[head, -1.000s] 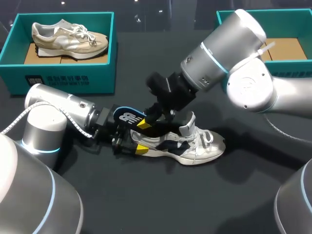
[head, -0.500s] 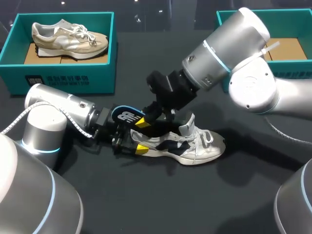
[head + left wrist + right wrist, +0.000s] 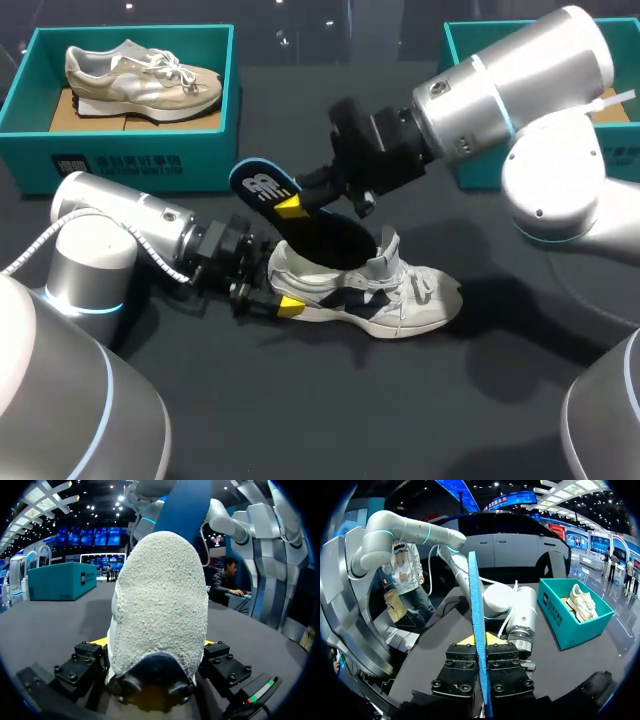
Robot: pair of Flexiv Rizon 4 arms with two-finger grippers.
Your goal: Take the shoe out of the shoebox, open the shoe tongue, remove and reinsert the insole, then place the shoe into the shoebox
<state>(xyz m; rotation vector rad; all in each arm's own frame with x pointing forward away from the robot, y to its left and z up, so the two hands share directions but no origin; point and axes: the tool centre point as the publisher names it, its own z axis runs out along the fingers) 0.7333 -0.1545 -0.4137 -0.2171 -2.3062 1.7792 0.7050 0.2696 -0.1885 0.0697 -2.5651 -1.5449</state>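
A white and navy shoe (image 3: 400, 295) lies on its sole on the dark table, toe to the right. My left gripper (image 3: 281, 288) is shut on its heel, one finger on each side; in the left wrist view the white heel (image 3: 160, 600) fills the space between the fingers. My right gripper (image 3: 293, 207) is shut on a blue and black insole (image 3: 262, 187). The insole slants up above the shoe's mouth, its front end clear of the shoe. In the right wrist view the insole (image 3: 475, 600) stands edge-on between the fingers of the right gripper (image 3: 481, 641).
A teal shoebox (image 3: 130, 155) at the back left holds a beige shoe (image 3: 140, 78). A second teal box (image 3: 490, 27) sits at the back right, behind my right arm. Bare table lies in front of the shoe.
My right gripper has risen, drawing the insole up out of the shoe. The left gripper and the shoe have stayed in place.
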